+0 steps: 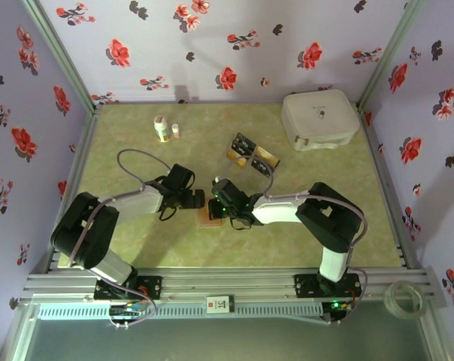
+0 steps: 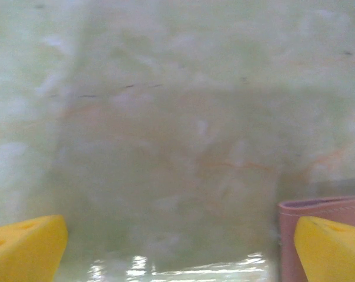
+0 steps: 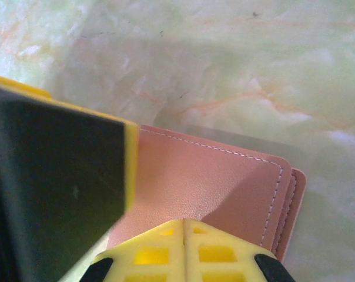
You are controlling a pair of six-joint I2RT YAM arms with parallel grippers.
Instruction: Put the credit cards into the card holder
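— Where was the small, flat, reddish-brown leather-like card holder [image 1: 210, 216]?

— On the pale green marbled table [image 1: 129, 158], toward its near edge, between the two arms. It lay folded shut with its stitched cover facing up.

— And the right gripper [image 3: 184, 235]?

— Right above that cover. Its two yellow fingers [image 3: 154, 255] were pressed together with no gap and nothing was clamped between them. I could not tell whether the tips touched the leather.

— What was the dark slab with a yellow edge [image 3: 54, 188] at the left of the right wrist view?

— It stood just beside the holder. I could not tell whether it was a card or part of the other arm.

— The left gripper [image 1: 199, 200]?

— Just beside the holder's left side, low over the table. Its jaws were spread wide, with only bare table between them. One of its yellow fingertips [image 2: 330, 247] sat right against the holder's edge.

— And the thin rectangular black and gold-yellow credit cards [image 1: 251, 154]?

— In a loose cluster farther back on the table, well apart from the holder.

— Anything else?

— A large white rounded case [image 1: 319, 119] sat in the far right corner. Two small bottles [image 1: 167, 130] stood at the far left.
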